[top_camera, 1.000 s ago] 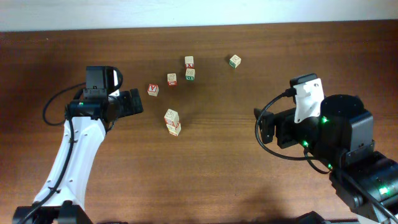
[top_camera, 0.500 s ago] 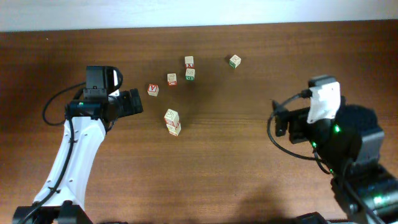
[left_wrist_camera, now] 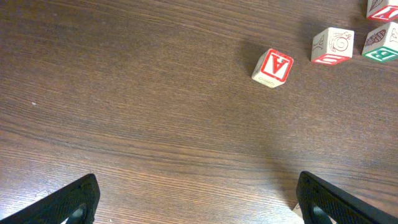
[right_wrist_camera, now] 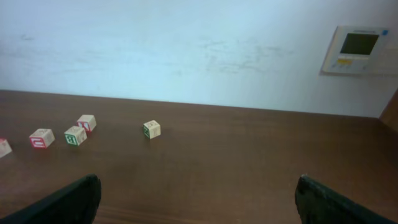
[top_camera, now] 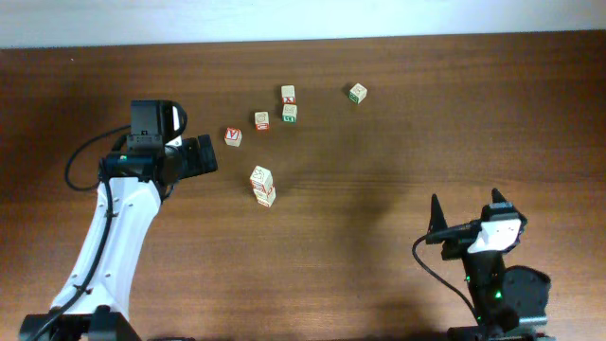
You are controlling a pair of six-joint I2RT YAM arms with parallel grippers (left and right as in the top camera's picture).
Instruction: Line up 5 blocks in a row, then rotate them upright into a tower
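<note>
1. While left claw (top_camera: 209, 156) and right claw (top_camera: 465, 210) both gape released, the blocks (top_camera: 261, 120) lie scattered on the counter (top_camera: 379, 180)
2. Red-letter block (top_camera: 233, 136) sits just ahead of left claw; right claw's well apart

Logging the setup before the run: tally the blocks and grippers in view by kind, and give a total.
Wooden letter blocks: 7
Grippers, left gripper and right gripper, both open: 2
Total: 9
</note>
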